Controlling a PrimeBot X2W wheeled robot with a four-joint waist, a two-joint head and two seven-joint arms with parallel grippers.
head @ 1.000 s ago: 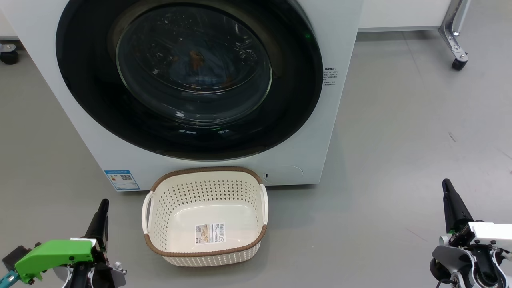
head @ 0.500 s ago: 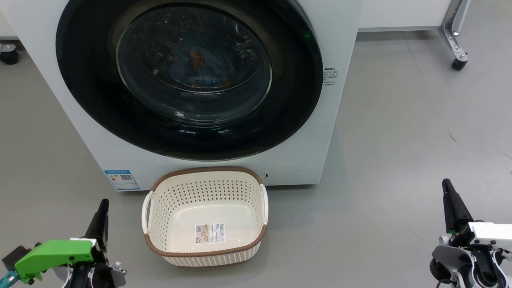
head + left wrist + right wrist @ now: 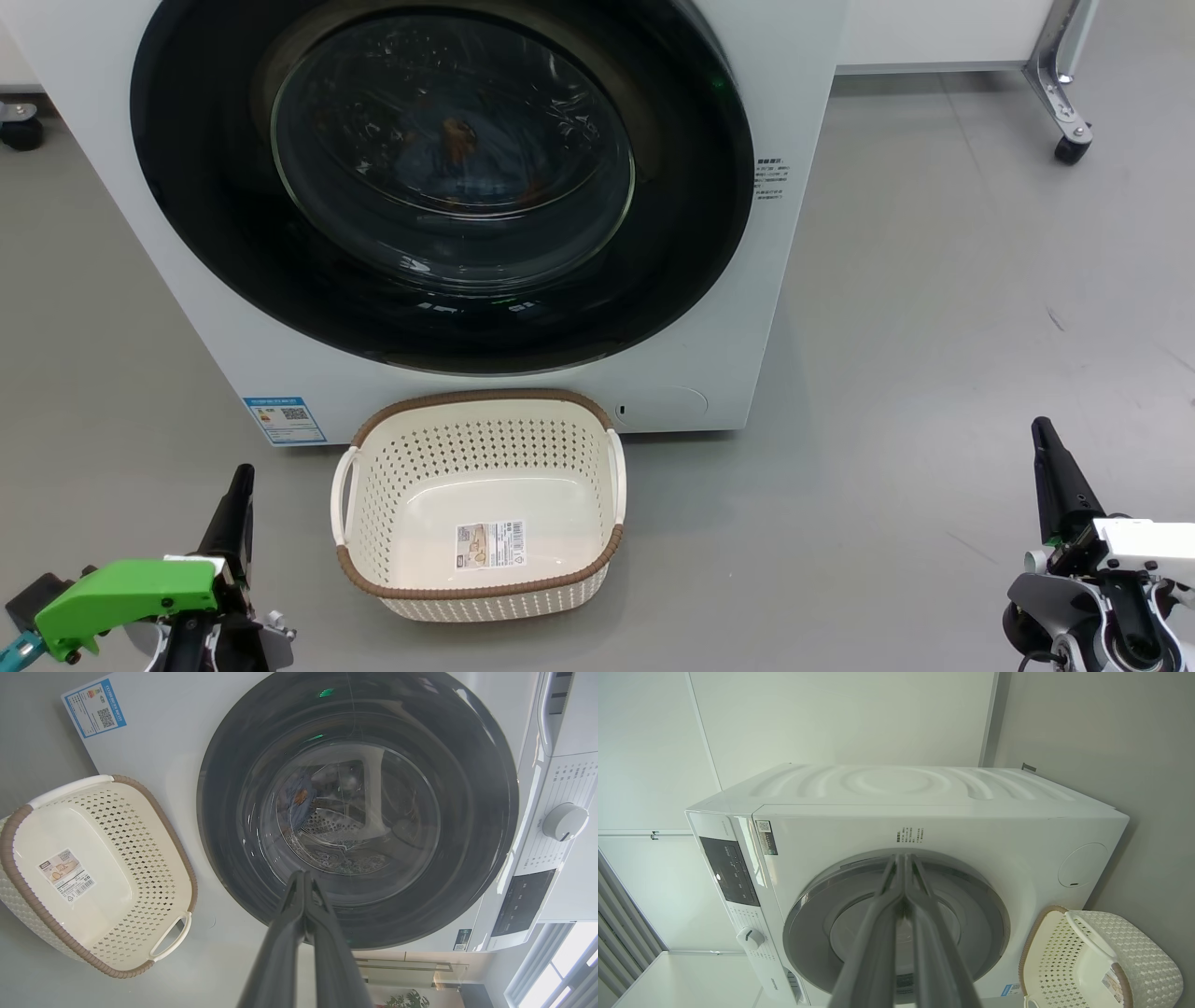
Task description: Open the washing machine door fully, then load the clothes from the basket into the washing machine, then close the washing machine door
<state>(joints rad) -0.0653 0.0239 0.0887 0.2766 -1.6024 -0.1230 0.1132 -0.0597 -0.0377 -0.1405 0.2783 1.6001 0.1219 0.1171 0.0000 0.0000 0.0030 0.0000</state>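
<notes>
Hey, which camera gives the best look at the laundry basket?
The head view: the whole basket sits uncropped, its floor label visible. The left wrist view clips one end at the frame edge; the right wrist view catches part of it, in a bottom corner.

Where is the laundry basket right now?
In the head view the basket sits empty on the floor, lower centre, in front of the washing machine, below its shut door.

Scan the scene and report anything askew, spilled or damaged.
Nothing stands out. The basket sits upright and empty on the floor before the washing machine. The washing machine door looks shut, and the clothes show through it. No spill or damage is visible.
</notes>
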